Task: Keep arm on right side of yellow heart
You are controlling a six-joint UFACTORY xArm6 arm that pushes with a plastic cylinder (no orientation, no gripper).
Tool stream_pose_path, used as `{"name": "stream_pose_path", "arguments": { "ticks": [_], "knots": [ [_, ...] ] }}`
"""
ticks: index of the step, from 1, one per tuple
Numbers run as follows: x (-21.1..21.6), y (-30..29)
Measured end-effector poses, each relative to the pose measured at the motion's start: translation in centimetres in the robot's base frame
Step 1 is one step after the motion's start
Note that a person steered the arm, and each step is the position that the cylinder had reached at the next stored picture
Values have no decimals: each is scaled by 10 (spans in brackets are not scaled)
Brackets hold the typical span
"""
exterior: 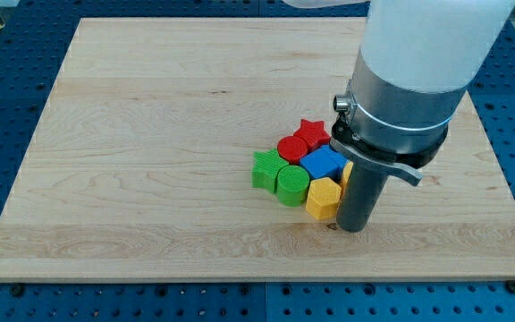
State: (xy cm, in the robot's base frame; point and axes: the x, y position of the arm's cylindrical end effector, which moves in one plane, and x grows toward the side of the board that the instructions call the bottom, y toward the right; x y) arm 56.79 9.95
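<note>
Wooden table (150, 134) with tight block cluster right of centre: red star (312, 132), red cylinder (292, 148), blue block (324, 162), green star-like block (264, 169), green cylinder (291, 183), yellow hexagon-like block (323, 198). Sliver of yellow (348, 170) beside rod, judged to be yellow heart, mostly hidden. My tip (333, 226) on table just right of yellow hexagon-like block, at cluster's right edge, consistent with holding station on heart's right. No hand fitted; rod only, nothing held. Arm housing blocks the view's upper right; heart outline unconfirmable.

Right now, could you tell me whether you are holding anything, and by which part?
Nothing is held. My tip rests on the board, just to the view's right of the yellow block.
</note>
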Motion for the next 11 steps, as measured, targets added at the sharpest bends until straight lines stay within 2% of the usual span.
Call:
{"name": "stream_pose_path", "arguments": {
  "ticks": [1,2,3,4,6,8,11],
  "knots": [
    [11,-10],
    [-12,-15],
    [-17,-14],
    [6,-14],
    [7,75],
    [-40,71],
    [-28,63]
  ]
}}
